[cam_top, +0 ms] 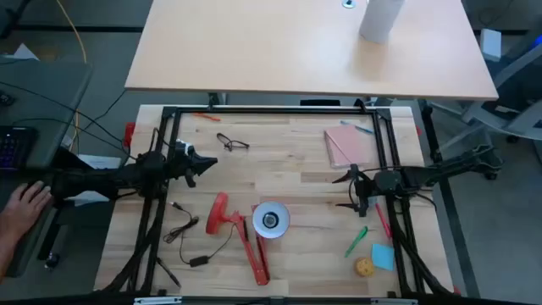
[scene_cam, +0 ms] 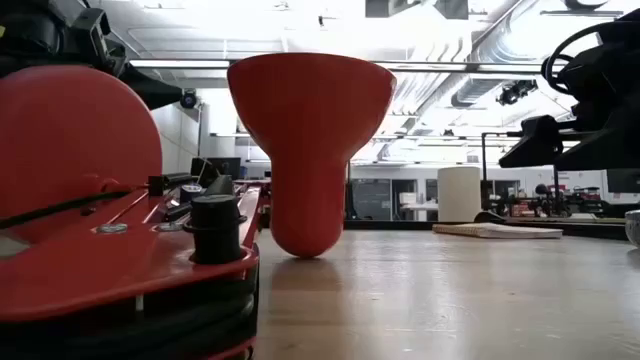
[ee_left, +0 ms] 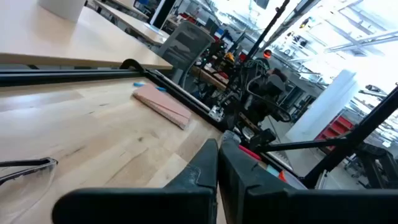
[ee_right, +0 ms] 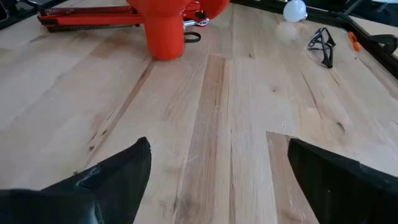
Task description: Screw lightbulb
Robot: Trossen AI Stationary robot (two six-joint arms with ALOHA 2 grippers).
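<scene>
Your left hand (cam_top: pixel 203 163), clenched on nothing, sits just beside the lightbulb (cam_top: pixel 188 152) up-table of the red lamp (cam_top: pixel 246 233), far nearer than your released right hand (cam_top: pixel 354 193).

lightbulb (ee_right: pixel 295 10): you see it plain white, against the pale wood.
lamp (cam_top: pixel 241 230): your lamp has a red base and arm; from above its shade (cam_top: pixel 270 219) reads white inside, with a grey centre.
table (cam_top: pixel 279 169): light wood with darker grain streaks and a black frame round it.
notebook (cam_top: pixel 347 146): pink cover.
glasses (cam_top: pixel 232 143): dark, thin frame.
pen (cam_top: pixel 356 241): bright green.
sticky pad (cam_top: pixel 382 256): blue.
lump (cam_top: pixel 364 268): you see it tan, speckled.
grippers: your left gripper (cam_top: pixel 206 162) and right gripper (cam_top: pixel 349 191) are both black.
</scene>
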